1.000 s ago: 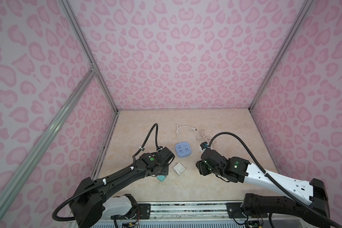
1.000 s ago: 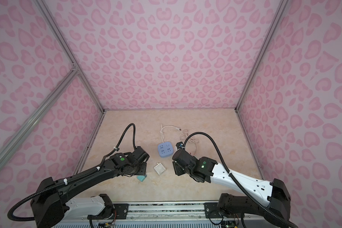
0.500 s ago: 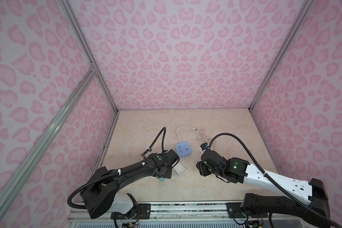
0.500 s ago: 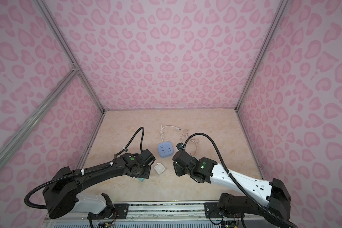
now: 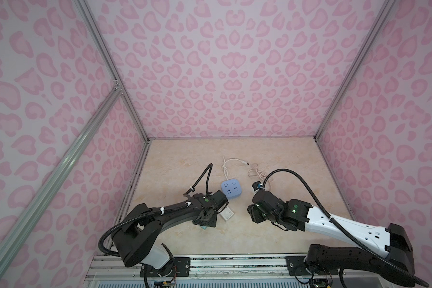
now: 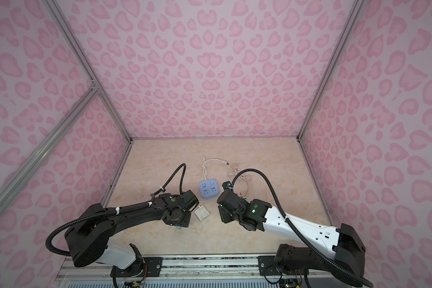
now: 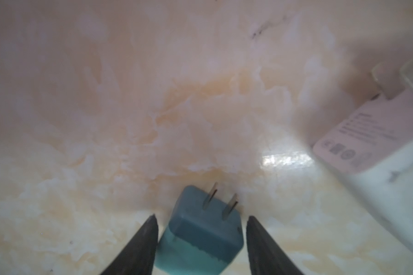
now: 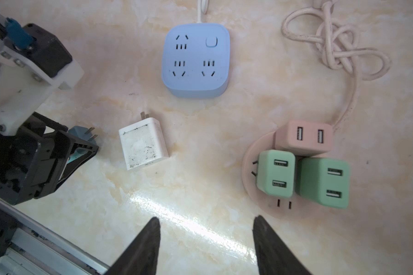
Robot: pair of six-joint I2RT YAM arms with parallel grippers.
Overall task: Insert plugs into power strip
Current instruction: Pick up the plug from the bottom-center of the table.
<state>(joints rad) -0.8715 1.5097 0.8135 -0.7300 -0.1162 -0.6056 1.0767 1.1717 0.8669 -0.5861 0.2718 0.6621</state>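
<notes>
Shifted since a second ago: my left arm, leaning further in, left gripper [image 7: 201,216] jaws apart astride the teal plug [image 7: 202,235] lying on the table [image 8: 224,114] beside the white plug [image 8: 143,142]; best closed squarely on its flat sides, prongs clear, before carrying to the power strip [image 8: 196,59].

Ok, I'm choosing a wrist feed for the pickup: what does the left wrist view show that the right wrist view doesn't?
Left wrist only: the printed label on the white plug.
Right wrist only: blue power strip, pink plug and two mint plugs on a round pink base, knotted cord, open right gripper.
Both: tips of the left gripper flanking the teal plug, white plug, tabletop.
</notes>
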